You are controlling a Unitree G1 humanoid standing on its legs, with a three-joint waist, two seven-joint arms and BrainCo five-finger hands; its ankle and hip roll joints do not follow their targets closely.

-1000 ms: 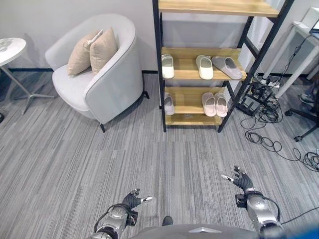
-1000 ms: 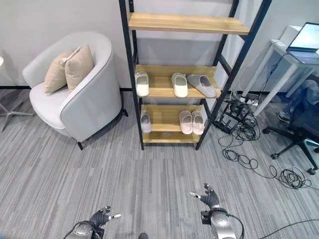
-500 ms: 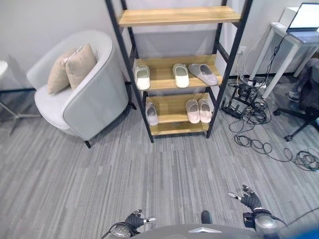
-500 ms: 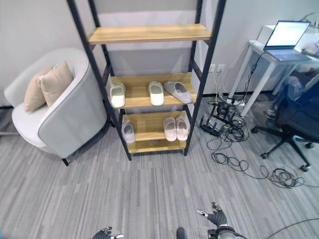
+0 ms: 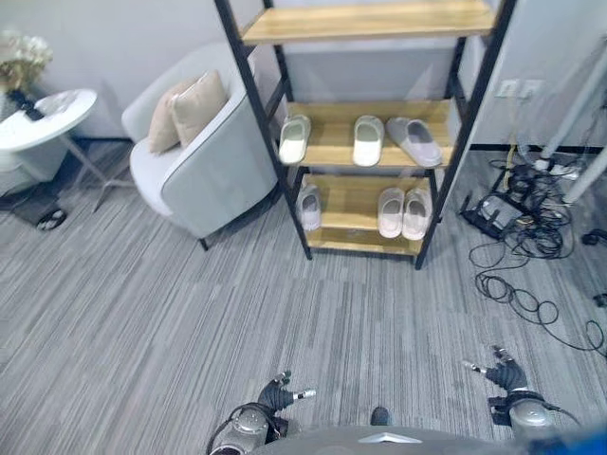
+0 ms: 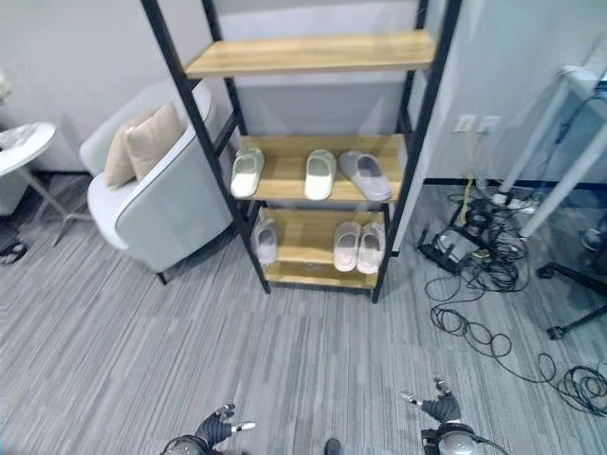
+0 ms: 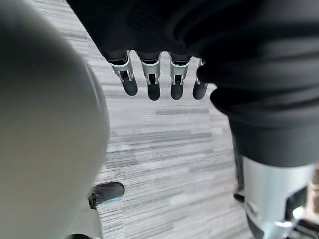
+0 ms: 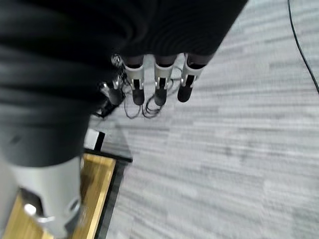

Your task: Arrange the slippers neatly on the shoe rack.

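Slippers are all on the shoe rack: three on the middle shelf (two pale ones, plus a grey one lying askew at the right end), three on the lower shelf with a pink pair side by side and a single one at the left end. None on the floor that I can see.

Change over the last second: the whole picture has shifted, so the head camera moved. The slippers keep the same places on their shelves. Rack now sits more central, well ahead of both hands, out of reach.

Left hand low at the bottom edge, fingers relaxed and spread, nothing in it; wrist view confirms straight fingers over bare carpet. Right hand likewise low, fingers loose, empty. Rack is up and slightly left of the right hand, up and right of the left.

Armchair with cushions is beside the rack, a side table further left, and floor cables ahead of the right hand.

My read: still approach phase, no grasp started. Grey slipper looks like the one to straighten. Cables are a trip risk if it steps in on the right side.
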